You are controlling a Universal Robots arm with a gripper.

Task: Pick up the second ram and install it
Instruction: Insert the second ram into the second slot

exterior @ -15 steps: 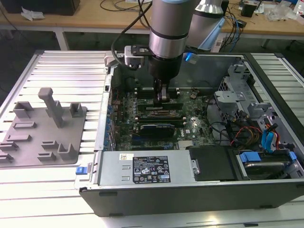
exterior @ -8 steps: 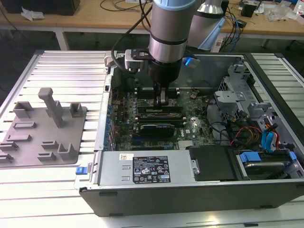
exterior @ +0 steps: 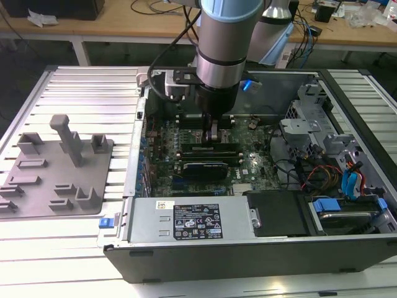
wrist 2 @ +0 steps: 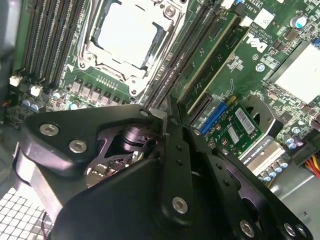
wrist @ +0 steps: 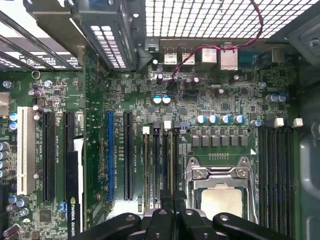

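Gripper (exterior: 214, 133) stands lowered inside the open computer case (exterior: 248, 264), over the memory slots of the motherboard (exterior: 251, 164), just on the near side of the CPU socket (wrist: 220, 187). In both wrist views its fingers (wrist: 166, 206) are closed to a narrow gap on the thin upper edge of the second ram (wrist: 172, 160), which stands on edge in a slot beside the socket. Another green stick (wrist 2: 212, 55) stands in a slot farther from the socket
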